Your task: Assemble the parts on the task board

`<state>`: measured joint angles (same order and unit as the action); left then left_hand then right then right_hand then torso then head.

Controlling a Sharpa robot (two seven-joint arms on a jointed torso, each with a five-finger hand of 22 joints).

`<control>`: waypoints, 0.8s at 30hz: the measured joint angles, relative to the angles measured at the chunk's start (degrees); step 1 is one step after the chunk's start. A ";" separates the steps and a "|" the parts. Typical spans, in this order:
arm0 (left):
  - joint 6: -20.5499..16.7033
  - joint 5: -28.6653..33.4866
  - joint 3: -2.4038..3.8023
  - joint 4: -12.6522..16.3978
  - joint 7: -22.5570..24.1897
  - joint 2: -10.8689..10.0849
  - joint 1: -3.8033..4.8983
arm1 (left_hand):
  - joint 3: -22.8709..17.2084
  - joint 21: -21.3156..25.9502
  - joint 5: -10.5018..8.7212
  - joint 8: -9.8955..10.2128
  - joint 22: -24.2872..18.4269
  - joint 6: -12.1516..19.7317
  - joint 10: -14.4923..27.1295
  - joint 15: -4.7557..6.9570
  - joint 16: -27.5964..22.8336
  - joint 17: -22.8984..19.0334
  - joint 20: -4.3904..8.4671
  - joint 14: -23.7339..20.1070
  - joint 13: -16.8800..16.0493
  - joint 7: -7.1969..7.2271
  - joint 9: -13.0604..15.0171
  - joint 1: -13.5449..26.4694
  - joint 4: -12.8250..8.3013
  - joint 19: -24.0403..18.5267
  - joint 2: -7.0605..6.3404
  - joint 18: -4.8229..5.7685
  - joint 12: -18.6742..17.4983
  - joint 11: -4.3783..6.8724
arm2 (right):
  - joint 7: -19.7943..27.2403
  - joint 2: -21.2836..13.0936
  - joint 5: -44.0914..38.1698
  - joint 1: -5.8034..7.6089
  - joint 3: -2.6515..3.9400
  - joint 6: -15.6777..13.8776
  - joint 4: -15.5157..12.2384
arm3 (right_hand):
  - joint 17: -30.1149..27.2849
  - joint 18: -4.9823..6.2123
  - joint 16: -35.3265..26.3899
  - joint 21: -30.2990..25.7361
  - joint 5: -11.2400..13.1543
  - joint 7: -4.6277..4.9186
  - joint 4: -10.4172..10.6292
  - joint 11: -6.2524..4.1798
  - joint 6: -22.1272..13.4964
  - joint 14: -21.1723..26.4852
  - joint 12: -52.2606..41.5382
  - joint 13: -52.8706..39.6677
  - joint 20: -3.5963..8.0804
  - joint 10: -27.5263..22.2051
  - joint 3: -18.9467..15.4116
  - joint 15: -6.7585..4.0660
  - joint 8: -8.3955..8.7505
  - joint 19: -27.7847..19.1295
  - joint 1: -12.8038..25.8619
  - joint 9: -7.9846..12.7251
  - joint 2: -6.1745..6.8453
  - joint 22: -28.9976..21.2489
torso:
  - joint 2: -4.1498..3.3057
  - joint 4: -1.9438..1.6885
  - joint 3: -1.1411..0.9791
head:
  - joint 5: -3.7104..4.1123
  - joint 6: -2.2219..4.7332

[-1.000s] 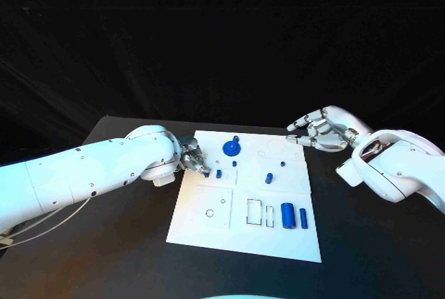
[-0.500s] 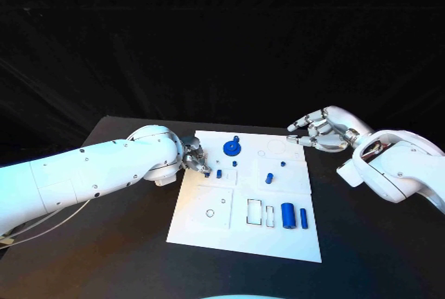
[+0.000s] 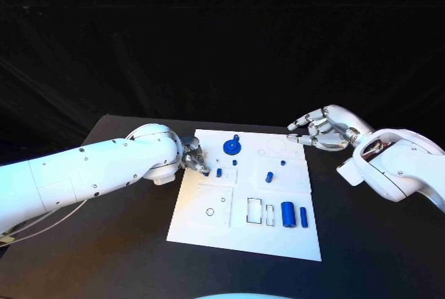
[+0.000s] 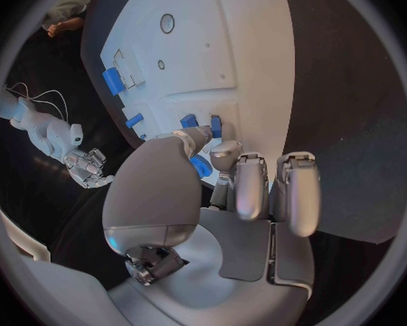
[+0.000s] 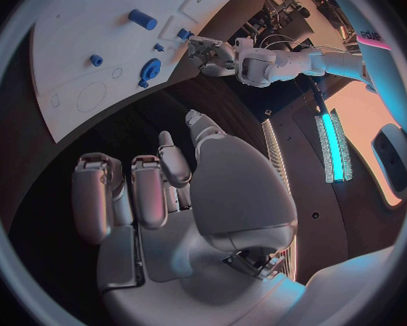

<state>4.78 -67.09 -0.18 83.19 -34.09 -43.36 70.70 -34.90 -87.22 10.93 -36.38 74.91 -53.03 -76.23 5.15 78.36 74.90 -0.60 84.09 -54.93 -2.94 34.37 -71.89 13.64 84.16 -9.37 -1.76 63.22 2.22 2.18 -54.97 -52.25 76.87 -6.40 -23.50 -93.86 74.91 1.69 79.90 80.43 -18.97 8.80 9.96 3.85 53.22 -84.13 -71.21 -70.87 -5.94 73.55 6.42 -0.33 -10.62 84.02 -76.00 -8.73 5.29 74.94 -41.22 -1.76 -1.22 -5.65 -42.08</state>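
Note:
The white task board (image 3: 213,222) lies mid-table with several blue parts on it: a round piece (image 3: 232,146), a small peg (image 3: 218,173), another peg (image 3: 269,178), a thick cylinder (image 3: 289,215) and a thin bar (image 3: 303,217). My left hand (image 3: 193,157) sits at the board's left edge with its fingers drawn together, the tips just beside the small peg (image 4: 215,125). A blue shape (image 4: 200,166) shows between thumb and finger; I cannot tell whether it is pinched. My right hand (image 3: 320,133) hovers off the board's far right corner, nearly closed and holding nothing.
Outlined slots and holes (image 3: 253,211) mark the board's near half. Bare black table (image 3: 111,247) surrounds the board. My left forearm (image 3: 92,173) lies across the table's left side, and the right arm (image 3: 394,164) hangs over its right side.

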 measured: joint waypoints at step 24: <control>0.63 -0.25 0.05 0.02 -0.70 0.18 0.05 | -1.47 0.01 0.04 -0.15 0.00 0.00 0.01 0.00 0.00 0.04 0.00 0.00 1.13 0.00 0.07 1.39 -0.52 0.00 -0.29 0.00 -0.68 -0.01 | 0.01 0.00 0.02 -0.03 -0.01 0.04 -0.05 | 0.00 0.00 0.00 0.00 0.00 0.00 0.16 0.00 0.00 0.00 0.00 0.01 0.00 0.00 -0.16 0.00 0.00 0.00 0.00 -0.01 0.00 -0.01 | 0.01 0.02 -0.03 | -0.12 0.04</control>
<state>5.41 -67.34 -0.12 83.21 -34.79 -43.17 70.75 -36.37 -87.21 10.97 -36.53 74.90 -53.03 -76.22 5.14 78.36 74.94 -0.61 84.09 -53.80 -2.95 34.44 -70.50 13.12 84.16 -9.66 -1.76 62.54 2.21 2.20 -54.97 -52.22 76.83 -6.41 -23.47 -93.91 74.91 1.69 79.90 80.43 -18.97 8.80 10.12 3.85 53.22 -84.12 -71.21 -70.86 -5.94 73.55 6.25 -0.33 -10.62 84.02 -76.00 -8.75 5.29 74.92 -41.22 -1.74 -1.26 -5.77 -42.03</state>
